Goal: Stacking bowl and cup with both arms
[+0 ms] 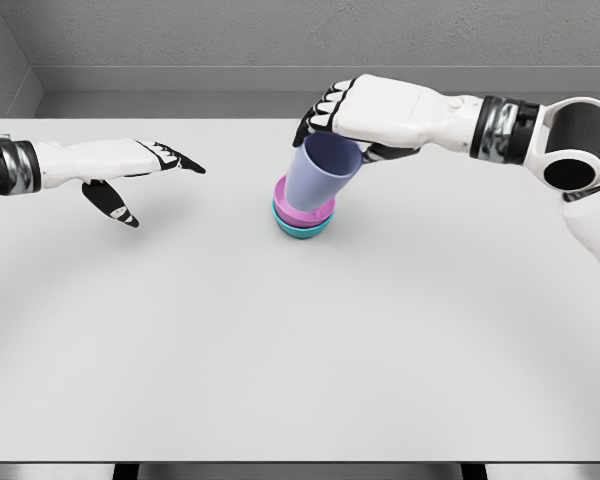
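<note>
A lavender cup (320, 172) stands tilted inside a pink bowl (302, 213), which is nested in a teal bowl (302, 229) near the middle of the white table (280, 350). My right hand (352, 128) reaches in from the right and sits over the cup's rim, fingers curled around its upper part. My left hand (145, 175) hovers over the table's left side, well apart from the stack, fingers extended and thumb hanging down, holding nothing.
The table's far edge meets a grey floor and wall behind. Its front edge runs along the bottom of the picture. No other objects stand on the tabletop.
</note>
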{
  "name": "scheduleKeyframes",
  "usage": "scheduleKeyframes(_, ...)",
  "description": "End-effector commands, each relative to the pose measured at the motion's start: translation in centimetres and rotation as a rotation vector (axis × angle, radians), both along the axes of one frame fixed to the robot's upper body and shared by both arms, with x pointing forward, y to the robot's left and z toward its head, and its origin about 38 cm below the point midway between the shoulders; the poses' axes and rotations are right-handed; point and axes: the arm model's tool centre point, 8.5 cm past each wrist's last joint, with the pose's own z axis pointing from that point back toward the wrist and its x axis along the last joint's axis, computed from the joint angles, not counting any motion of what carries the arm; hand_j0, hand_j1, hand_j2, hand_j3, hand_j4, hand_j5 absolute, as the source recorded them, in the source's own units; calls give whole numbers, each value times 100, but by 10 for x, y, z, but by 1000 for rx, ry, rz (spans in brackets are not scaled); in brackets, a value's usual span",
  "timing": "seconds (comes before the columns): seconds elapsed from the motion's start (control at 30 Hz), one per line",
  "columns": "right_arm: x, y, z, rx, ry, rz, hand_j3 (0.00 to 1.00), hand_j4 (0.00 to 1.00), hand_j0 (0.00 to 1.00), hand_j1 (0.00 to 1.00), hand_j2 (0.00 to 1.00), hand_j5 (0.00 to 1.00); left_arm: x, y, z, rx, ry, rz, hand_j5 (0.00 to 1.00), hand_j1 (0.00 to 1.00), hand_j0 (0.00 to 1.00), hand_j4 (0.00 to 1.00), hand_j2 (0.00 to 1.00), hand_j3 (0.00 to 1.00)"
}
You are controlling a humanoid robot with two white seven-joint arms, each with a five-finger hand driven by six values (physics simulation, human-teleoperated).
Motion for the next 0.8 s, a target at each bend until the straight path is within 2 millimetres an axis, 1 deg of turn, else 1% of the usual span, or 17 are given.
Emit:
scheduleKeyframes(0.0,2,0,-2,4,10,-6,67,67,67,67,67,67,0,0,1,-7,1,3,100,100,100,100,100,100)
scheduleKeyframes(0.2,5,0,-7,-4,20,-14,67,67,67,67,67,67,0,0,1,-6,1,4,100,100,100,100,100,100)
scheduleKeyframes(0.23,5,4,-8,3,24,-9,67,67,67,67,67,67,0,0,1,-6,1,4,100,100,100,100,100,100)
scheduleKeyframes(0.33,7,6,-8,7,27,-8,67,67,67,67,67,67,0,0,1,-6,1,4,100,100,100,100,100,100)
scheduleKeyframes(0.77,18,4,-8,7,40,-36,67,67,67,67,67,67,0,0,2,-6,-1,4,100,100,100,100,100,100)
